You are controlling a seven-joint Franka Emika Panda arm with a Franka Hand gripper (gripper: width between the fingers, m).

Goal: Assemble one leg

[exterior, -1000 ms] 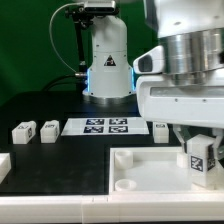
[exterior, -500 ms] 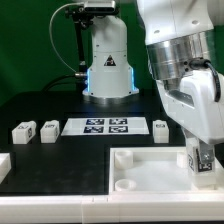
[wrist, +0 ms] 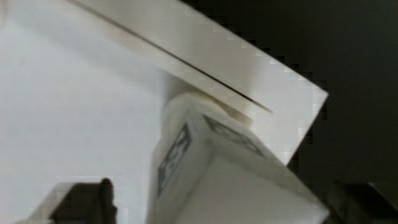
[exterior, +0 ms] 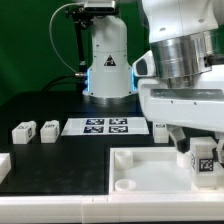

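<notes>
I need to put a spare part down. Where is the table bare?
Bare black table lies in front of the marker board and the two loose legs, up to the tray. The tray's right end is crowded: the gripper is open around a leg there.

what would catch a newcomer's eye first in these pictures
The big white arm fills the exterior view's right, its hand down over the large white tray piece, open around a leg with a black-and-white marker. Left of it on the dark table lie the marker board and two loose legs.
</notes>
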